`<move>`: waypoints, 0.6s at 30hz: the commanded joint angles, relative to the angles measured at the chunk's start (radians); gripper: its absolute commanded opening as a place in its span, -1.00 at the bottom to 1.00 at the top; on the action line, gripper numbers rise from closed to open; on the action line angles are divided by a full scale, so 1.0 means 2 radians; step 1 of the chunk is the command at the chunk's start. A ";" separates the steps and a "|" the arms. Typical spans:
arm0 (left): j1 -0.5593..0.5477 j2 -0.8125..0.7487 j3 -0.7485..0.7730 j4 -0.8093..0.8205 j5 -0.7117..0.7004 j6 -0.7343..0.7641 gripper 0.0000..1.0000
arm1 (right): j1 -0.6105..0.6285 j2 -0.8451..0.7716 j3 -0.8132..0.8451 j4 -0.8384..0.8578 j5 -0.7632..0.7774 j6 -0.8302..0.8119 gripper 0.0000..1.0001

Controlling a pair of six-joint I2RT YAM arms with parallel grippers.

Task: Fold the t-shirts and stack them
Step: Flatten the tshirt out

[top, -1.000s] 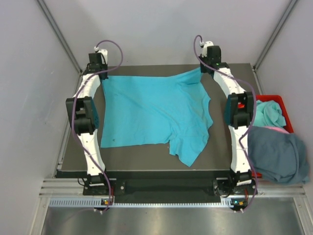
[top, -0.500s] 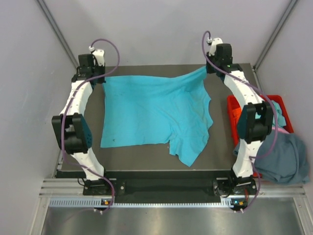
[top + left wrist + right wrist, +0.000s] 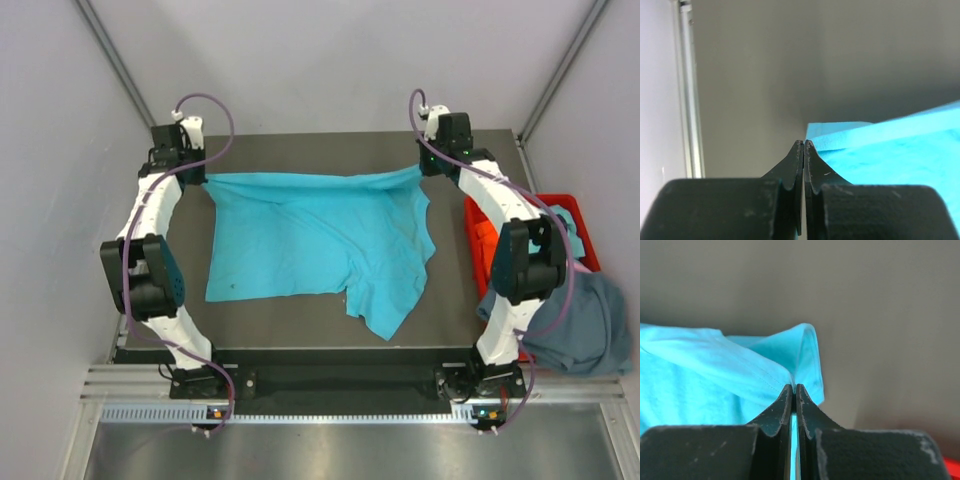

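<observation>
The left gripper (image 3: 804, 144) and right gripper (image 3: 794, 387), black fingers pressed together, each pinch a far corner of the soft turquoise t-shirt (image 3: 310, 240); its hem sags between them; the rumpled rest lies on the dark matte table (image 3: 300, 318); a slate blue-grey t-shirt (image 3: 585, 320) slumps over the red plastic bin (image 3: 478, 228).

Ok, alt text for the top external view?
The left arm and right arm, jaws shut, pinch the far corners of a turquoise t-shirt spread on the table, stretching its far edge. A grey t-shirt drapes over a red bin.
</observation>
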 commanded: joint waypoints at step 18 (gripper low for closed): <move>0.029 0.024 0.029 -0.028 0.063 -0.020 -1.00 | -0.001 -0.058 -0.020 0.022 0.017 -0.013 -1.00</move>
